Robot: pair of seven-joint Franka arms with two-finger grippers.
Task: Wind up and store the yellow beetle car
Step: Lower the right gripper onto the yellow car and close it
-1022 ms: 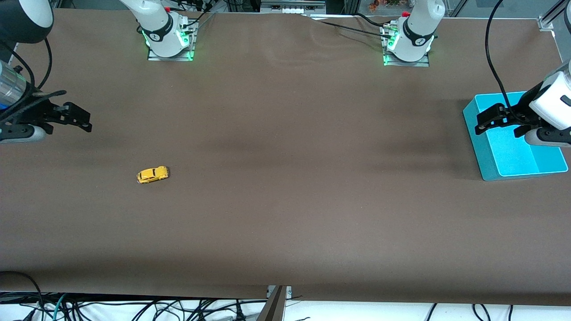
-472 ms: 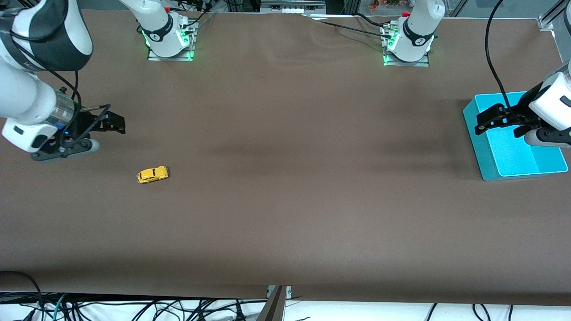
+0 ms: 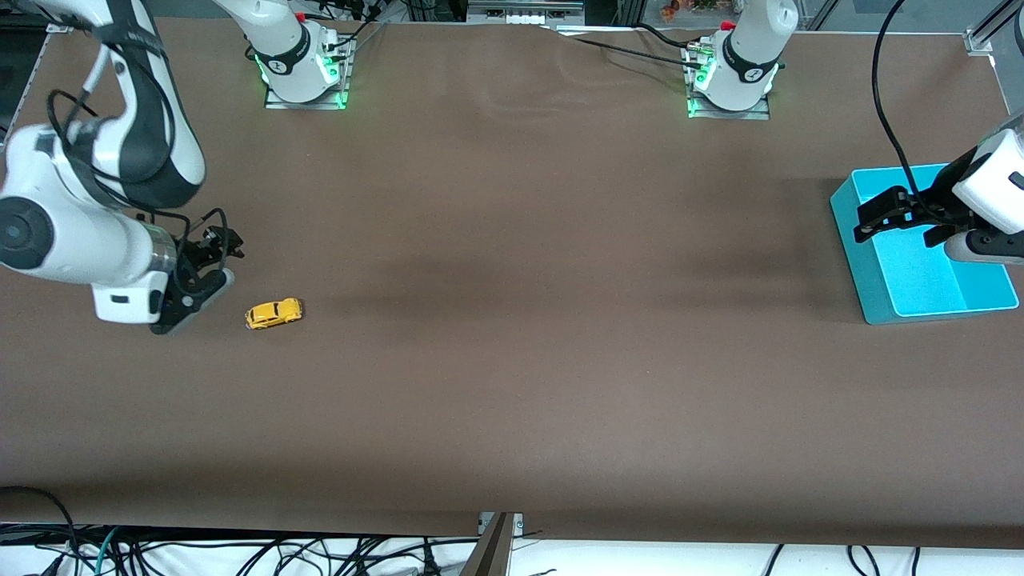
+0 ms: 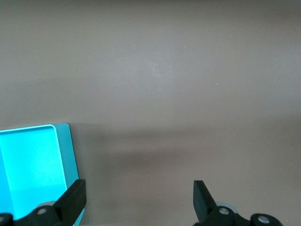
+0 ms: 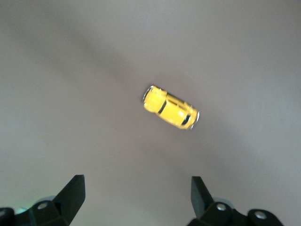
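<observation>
The yellow beetle car [image 3: 274, 313] stands on its wheels on the brown table, toward the right arm's end. In the right wrist view the car [image 5: 170, 107] lies ahead of the fingertips, apart from them. My right gripper [image 3: 219, 264] is open and empty, still well above the table near the car. My left gripper [image 3: 874, 218] is open and empty over the inner edge of the teal bin [image 3: 850, 240] and waits there. In the left wrist view the open gripper [image 4: 138, 190] has bare table between its fingers, with the bin's corner [image 4: 66, 150] beside one finger.
The teal bin is an open, empty box at the left arm's end of the table. The brown cloth covers the whole table between car and bin. Both arm bases [image 3: 300, 68] [image 3: 732, 76] stand along the edge farthest from the front camera.
My right arm has swung in from the table's end toward the car and come partway down. The car and my left arm have not moved.
</observation>
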